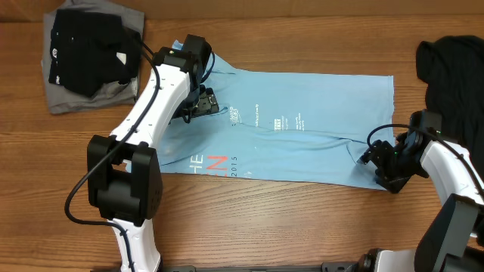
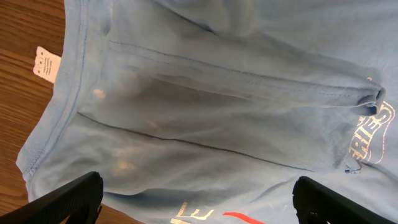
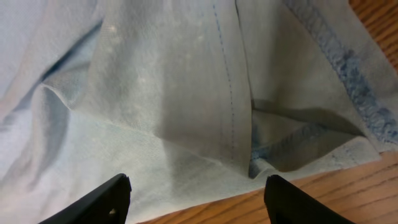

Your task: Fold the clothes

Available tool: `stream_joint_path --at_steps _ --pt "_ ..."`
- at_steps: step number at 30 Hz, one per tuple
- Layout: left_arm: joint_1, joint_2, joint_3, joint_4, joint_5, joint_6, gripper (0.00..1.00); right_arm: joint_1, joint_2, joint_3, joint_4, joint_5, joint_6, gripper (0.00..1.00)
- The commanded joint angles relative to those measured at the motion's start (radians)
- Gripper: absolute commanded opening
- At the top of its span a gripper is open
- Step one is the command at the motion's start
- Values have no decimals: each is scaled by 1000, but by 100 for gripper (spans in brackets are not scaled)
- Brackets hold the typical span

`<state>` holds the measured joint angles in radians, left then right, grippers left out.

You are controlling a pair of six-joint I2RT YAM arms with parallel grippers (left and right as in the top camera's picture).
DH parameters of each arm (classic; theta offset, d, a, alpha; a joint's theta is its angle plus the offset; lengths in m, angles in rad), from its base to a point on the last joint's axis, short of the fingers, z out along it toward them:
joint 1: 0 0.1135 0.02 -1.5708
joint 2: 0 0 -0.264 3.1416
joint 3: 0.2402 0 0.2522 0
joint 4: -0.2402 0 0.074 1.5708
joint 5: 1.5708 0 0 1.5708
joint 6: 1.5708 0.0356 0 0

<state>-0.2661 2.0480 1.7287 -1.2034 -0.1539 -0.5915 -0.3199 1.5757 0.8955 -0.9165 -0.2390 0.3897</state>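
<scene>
two grippers apart over one blue shirt

the left gripper (image 1: 203,102) hangs over the collar end of the shirt with its jaws spread wide. in the left wrist view its two dark fingers (image 2: 68,198) sit at the bottom corners, with only cloth between them and nothing pinched. the right gripper (image 1: 378,156) sits at the lower right corner of the hem. its jaws are apart too, and its fingers (image 3: 93,200) straddle a turned-over bit of hem without clamping it.

counted: two arms, two grippers, four garments. there is one light-blue t-shirt (image 1: 302,140), two black garments and one grey one.

the light-blue t-shirt lies flat and lengthwise across the middle of the table (image 1: 265,227), collar to the left and hem to the right. pink-red and white lettering (image 1: 215,162) runs near its lower edge. a small white label (image 2: 46,62) lies on the wood just beside the collar seam.

one black garment (image 1: 91,45) is piled on the grey garment (image 1: 72,102) at the top left corner, near the left arm but apart from the shirt. the second black garment (image 1: 454,64) is heaped at the right edge, near the shirt's hem.

bare wood runs along the whole near side of the shirt, and more shows above it between the two piles.
</scene>
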Motion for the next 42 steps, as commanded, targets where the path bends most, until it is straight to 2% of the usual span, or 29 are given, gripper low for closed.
stream_joint_path --at_steps 1,12,20,24,30,34,42 --pt "4 9 5 7 7 16 100 0 -2 -5 7 -4 10 65" --pt "4 9 5 6 21 16 100 0 -2 -93 64 -11 11 66" --pt "4 9 5 2 20 21 100 0 -2 -90 93 -3 2 66" --pt "4 9 5 2 19 21 100 -1 -3 -56 42 24 -2 66" --pt "4 9 5 3 17 32 100 -1 -3 52 -67 89 -14 72" --pt "4 9 5 3 16 31 100 -1 -2 59 -54 88 -16 75" --pt "4 9 5 3 16 31 100 0 -2 10 -4 52 -17 75"
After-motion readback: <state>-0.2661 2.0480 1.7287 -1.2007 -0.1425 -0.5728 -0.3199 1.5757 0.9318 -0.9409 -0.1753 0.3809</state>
